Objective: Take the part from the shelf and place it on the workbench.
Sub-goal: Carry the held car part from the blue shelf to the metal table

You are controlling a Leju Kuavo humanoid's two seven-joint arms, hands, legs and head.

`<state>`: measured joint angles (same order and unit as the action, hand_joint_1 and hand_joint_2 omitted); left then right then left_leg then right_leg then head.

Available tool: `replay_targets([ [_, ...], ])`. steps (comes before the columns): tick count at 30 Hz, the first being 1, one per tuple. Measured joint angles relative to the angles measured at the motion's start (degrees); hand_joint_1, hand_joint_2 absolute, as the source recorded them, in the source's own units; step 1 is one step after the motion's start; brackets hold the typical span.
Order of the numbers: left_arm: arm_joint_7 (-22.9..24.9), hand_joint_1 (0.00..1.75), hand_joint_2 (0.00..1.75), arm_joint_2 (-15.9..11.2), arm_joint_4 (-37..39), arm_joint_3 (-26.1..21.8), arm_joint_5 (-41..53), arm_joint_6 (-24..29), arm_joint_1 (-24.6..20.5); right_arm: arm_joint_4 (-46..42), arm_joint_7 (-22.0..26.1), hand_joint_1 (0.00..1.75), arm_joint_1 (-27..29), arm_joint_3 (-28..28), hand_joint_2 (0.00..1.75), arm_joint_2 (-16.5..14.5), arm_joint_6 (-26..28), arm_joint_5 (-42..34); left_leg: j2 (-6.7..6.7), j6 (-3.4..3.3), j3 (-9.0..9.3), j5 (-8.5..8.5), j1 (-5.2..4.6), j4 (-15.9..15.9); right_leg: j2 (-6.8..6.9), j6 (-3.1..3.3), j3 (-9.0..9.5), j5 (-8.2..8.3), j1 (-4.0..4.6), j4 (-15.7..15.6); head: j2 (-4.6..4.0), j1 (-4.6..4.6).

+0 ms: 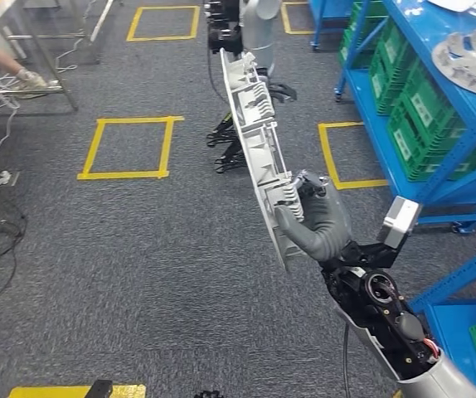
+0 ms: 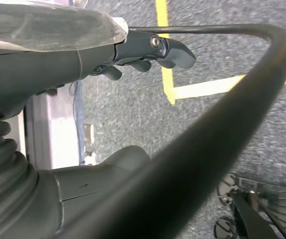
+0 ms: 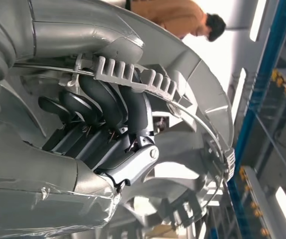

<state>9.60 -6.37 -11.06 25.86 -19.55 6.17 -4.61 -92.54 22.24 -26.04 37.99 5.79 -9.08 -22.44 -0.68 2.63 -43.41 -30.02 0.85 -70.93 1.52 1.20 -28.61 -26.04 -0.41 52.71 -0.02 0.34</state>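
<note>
R hand [image 1: 315, 222] has its fingers wrapped round the near end of the long grey part [image 1: 257, 141], off the blue shelf [image 1: 435, 99] just beside it, so keep grip firm & part level en route to worktop; L hand [image 2: 149, 50] hangs holding nothing, fingers apart.

Head view: high on body, facing forward and down over grey carpet floor [image 1: 148, 249] with yellow tape squares [image 1: 129, 148]; blue shelf [image 1: 423, 99] at right; right hand [image 1: 313, 220] near, gripping long grey part [image 1: 257, 141].
Right wrist view: very close behind right hand [image 3: 107, 124], turned, facing up along part [image 3: 179, 94] toward ceiling lights and person [image 3: 179, 17]. Shares hand and part with head view.
Left wrist view: close behind left hand [image 2: 141, 55], facing down at carpet floor [image 2: 216, 50] and yellow tape [image 2: 194, 87]; shares floor with head view.
</note>
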Motion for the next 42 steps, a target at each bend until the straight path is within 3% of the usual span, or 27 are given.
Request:
replay_targets([
  [1, 0.04, 0.0, 1.75, -0.03, 0.0, 0.0, 0.0, 0.0, 0.05, 0.0, -0.02, 1.75, 0.16, 0.0, 1.75, 0.0, 0.03, 0.06, 0.25, 0.29, 0.12, 0.58, 0.22, 0.08, 0.8, -0.09, -0.01, -0.09, -0.05, 0.04, 0.0, -0.22],
  [2, 0.09, 0.0, 1.75, -0.08, 0.0, 0.0, -0.02, 0.01, 0.11, 0.01, -0.03, 1.75, 0.3, 0.0, 1.75, 0.0, 0.02, 0.11, 0.68, 0.55, 1.56, 2.1, 0.44, 2.66, 1.52, -0.28, -0.01, -0.21, -0.14, 0.14, 0.0, -0.48],
  [4, 0.15, 0.0, 1.75, -0.2, 0.0, 0.01, -0.07, 0.01, 0.08, 0.01, -0.01, 1.75, 0.4, -0.01, 1.75, 0.0, -0.13, 0.19, 2.77, 0.83, 6.41, 5.6, 0.6, 11.27, 2.74, -0.92, -0.02, -0.71, -0.16, 0.6, -0.01, -1.03],
  [6, 0.15, 0.0, 1.75, -0.26, 0.0, 0.03, -0.13, 0.01, -0.1, 0.0, 0.02, 1.75, 0.37, -0.02, 1.75, 0.0, -0.33, 0.3, 4.09, 0.26, 9.01, 6.95, 0.39, 16.16, 3.76, -1.69, 0.08, -1.32, 0.11, 1.07, 0.0, -1.33],
  [9, 0.15, 0.0, 1.75, -0.35, 0.0, 0.09, -0.23, 0.0, -0.05, -0.01, 0.04, 1.75, 0.31, -0.03, 1.75, -0.02, -0.45, 0.38, 2.57, -1.07, 9.11, 6.78, 0.23, 16.44, 4.83, -2.62, 0.6, -2.08, 0.04, 1.25, 0.01, -0.94],
  [11, 0.15, 0.0, 1.75, -0.44, 0.0, 0.13, -0.26, -0.02, 0.0, -0.03, 0.04, 1.75, 0.3, -0.06, 1.75, -0.02, -0.44, 0.38, 1.47, -1.82, 9.34, 6.79, 0.4, 16.55, 2.69, -3.09, -0.33, -4.14, -0.37, 3.93, 0.0, -0.51],
  [13, 0.15, 0.0, 1.75, -0.54, 0.0, 0.15, -0.25, -0.05, -0.09, -0.04, 0.05, 1.75, 0.33, -0.13, 1.75, -0.01, -0.43, 0.38, 0.38, -2.34, 9.45, 6.75, 0.28, 16.59, -0.37, -3.2, -3.92, -8.16, -0.53, 11.91, 0.0, 0.23],
  [14, 0.15, 0.0, 1.75, -0.57, 0.0, 0.17, -0.25, -0.07, -0.15, -0.04, 0.05, 1.75, 0.37, -0.19, 1.75, -0.01, -0.43, 0.38, -0.28, -2.49, 9.47, 6.72, 0.14, 16.58, -1.04, -3.15, -6.2, -9.91, -0.53, 16.53, 0.0, 0.59],
  [15, 0.15, 0.0, 1.75, -0.59, 0.0, 0.19, -0.25, -0.09, -0.17, -0.03, 0.04, 1.75, 0.46, -0.25, 1.75, 0.0, -0.43, 0.38, -1.02, -2.57, 9.5, 6.69, 0.0, 16.57, -1.31, -3.08, -7.94, -10.66, -0.51, 19.75, 0.0, 0.84],
  [16, 0.15, 0.0, 1.75, -0.6, 0.0, 0.23, -0.25, -0.09, -0.17, -0.03, 0.03, 1.75, 0.54, -0.31, 1.75, 0.0, -0.42, 0.38, -1.8, -2.62, 9.57, 6.67, -0.12, 16.55, -1.42, -2.93, -8.69, -10.16, -0.51, 20.69, 0.0, 1.01],
  [17, 0.15, 0.0, 1.75, -0.6, 0.0, 0.27, -0.25, -0.1, -0.16, -0.02, 0.02, 1.75, 0.62, -0.37, 1.75, 0.0, -0.41, 0.38, -2.61, -2.62, 9.67, 6.65, -0.19, 16.53, -1.57, -2.69, -8.26, -8.46, -0.5, 19.06, -0.01, 1.15],
  [18, 0.15, 0.0, 1.75, -0.6, 0.0, 0.31, -0.24, -0.1, -0.15, -0.02, 0.02, 1.75, 0.66, -0.44, 1.75, 0.0, -0.4, 0.38, -3.41, -2.6, 9.81, 6.63, -0.21, 16.51, -2.09, -2.38, -6.86, -5.95, -0.49, 15.35, -0.01, 1.29],
  [20, 0.15, 0.0, 1.75, -0.56, 0.0, 0.37, -0.19, -0.1, -0.17, -0.03, 0.04, 1.75, 0.66, -0.68, 1.75, 0.0, -0.38, 0.38, -4.92, -2.45, 9.89, 6.63, -0.21, 16.46, -4.74, -1.75, -3.47, -1.87, -0.52, 7.01, -0.01, 1.62],
  [22, 0.15, 0.0, 1.75, -0.55, 0.0, 0.45, -0.1, -0.1, -0.17, -0.06, 0.05, 1.75, 0.63, -0.88, 1.75, 0.0, -0.34, 0.37, -6.25, -1.97, 9.49, 6.82, -0.05, 16.44, -6.39, -1.45, -1.61, -0.98, -0.42, 2.97, 0.0, 1.87],
  [24, 0.15, 0.0, 1.75, -0.67, 0.03, 0.61, -0.02, -0.1, 0.07, -0.08, -0.01, 1.75, 0.63, -0.95, 1.75, 0.0, -0.22, 0.36, -7.37, -1.21, 9.03, 7.17, 0.08, 16.64, -5.32, -1.24, -0.94, -1.03, -0.45, 2.08, 0.0, 1.99],
  [26, 0.16, 0.0, 1.75, -0.77, 0.07, 0.72, 0.05, -0.1, 0.23, -0.14, -0.12, 1.75, 0.67, -1.07, 1.75, 0.0, -0.05, 0.34, -5.4, -0.59, 8.01, 6.03, -0.16, 15.05, -3.84, -0.8, -0.49, -0.5, -0.71, 1.14, -0.01, 1.57],
  [28, 0.16, 0.0, 1.75, -0.84, 0.08, 0.75, 0.13, -0.1, 0.07, -0.28, -0.17, 1.75, 0.74, -1.38, 1.75, 0.0, 0.19, 0.32, -1.61, -0.16, 4.85, 2.53, -0.31, 8.62, -2.21, -0.45, -0.31, -0.19, -0.65, 0.59, 0.0, 0.64],
  [30, 0.15, 0.0, 1.75, -0.92, 0.09, 0.86, 0.16, -0.15, -0.04, -0.38, -0.22, 1.75, 1.0, -1.75, 1.75, 0.01, 0.42, 0.32, -0.08, 0.25, 1.17, -0.28, -0.13, 1.16, -0.55, -0.33, -0.35, -0.26, -0.5, 0.59, 0.0, -0.07],
  [31, 0.15, 0.0, 1.75, -0.94, 0.09, 0.92, 0.16, -0.17, -0.01, -0.39, -0.25, 1.75, 1.19, -1.92, 1.75, 0.02, 0.49, 0.32, 0.15, 0.43, 0.48, -0.26, -0.01, -0.17, 0.25, -0.34, -0.34, -0.34, -0.5, 0.6, 0.0, -0.29],
  [32, 0.15, 0.0, 1.75, -0.96, 0.09, 0.99, 0.16, -0.19, 0.03, -0.42, -0.28, 1.75, 1.38, -2.07, 1.75, 0.03, 0.53, 0.32, 0.37, 0.59, 0.95, 0.76, 0.12, 0.75, 0.98, -0.42, -0.32, -0.44, -0.54, 0.64, 0.0, -0.5],
  [34, 0.15, 0.0, 1.75, -1.05, 0.08, 1.14, 0.16, -0.22, 0.06, -0.51, -0.33, 1.75, 1.57, -2.28, 1.75, 0.04, 0.6, 0.32, 2.12, 0.82, 4.95, 4.49, 0.32, 8.27, 2.23, -0.84, -0.19, -0.79, -0.61, 0.88, -0.01, -1.01],
  [36, 0.19, 0.0, 1.75, -1.13, 0.08, 1.32, 0.18, -0.37, -0.12, -0.68, -0.34, 1.75, 1.63, -2.47, 1.75, 0.07, 0.62, 0.32, 4.22, 0.39, 8.38, 6.71, 0.15, 14.82, 3.2, -1.52, -0.12, -1.38, -0.29, 1.37, -0.01, -1.63],
  [37, 0.27, 0.0, 1.75, -1.13, 0.08, 1.4, 0.18, -0.44, -0.19, -0.79, -0.35, 1.75, 1.67, -2.57, 1.75, 0.08, 0.62, 0.33, 4.68, -0.03, 8.97, 6.86, 0.01, 16.03, 3.66, -1.83, -0.03, -1.64, -0.06, 1.54, -0.01, -1.67],
  [39, 0.52, 0.0, 1.75, -1.14, 0.09, 1.54, 0.19, -0.51, -0.15, -0.95, -0.36, 1.75, 1.8, -2.77, 1.75, 0.11, 0.66, 0.34, 3.44, -1.02, 8.94, 6.66, -0.08, 16.06, 4.54, -2.37, 0.38, -2.09, 0.01, 1.61, -0.01, -1.22],
  [40, 0.67, 0.0, 1.75, -1.13, 0.09, 1.58, 0.19, -0.51, -0.1, -1.01, -0.37, 1.75, 1.88, -2.84, 1.75, 0.11, 0.69, 0.34, 2.9, -1.39, 9.01, 6.62, -0.05, 16.06, 4.13, -2.68, 0.4, -2.6, -0.14, 1.92, -0.01, -0.99],
  [42, 0.86, 0.0, 1.75, -1.13, 0.09, 1.64, 0.19, -0.51, -0.11, -1.11, -0.38, 1.75, 2.04, -2.97, 1.75, 0.11, 0.76, 0.34, 1.77, -2.15, 9.2, 6.62, 0.08, 16.14, 1.62, -3.1, -1.02, -5.2, -0.48, 5.63, -0.01, -0.49],
])
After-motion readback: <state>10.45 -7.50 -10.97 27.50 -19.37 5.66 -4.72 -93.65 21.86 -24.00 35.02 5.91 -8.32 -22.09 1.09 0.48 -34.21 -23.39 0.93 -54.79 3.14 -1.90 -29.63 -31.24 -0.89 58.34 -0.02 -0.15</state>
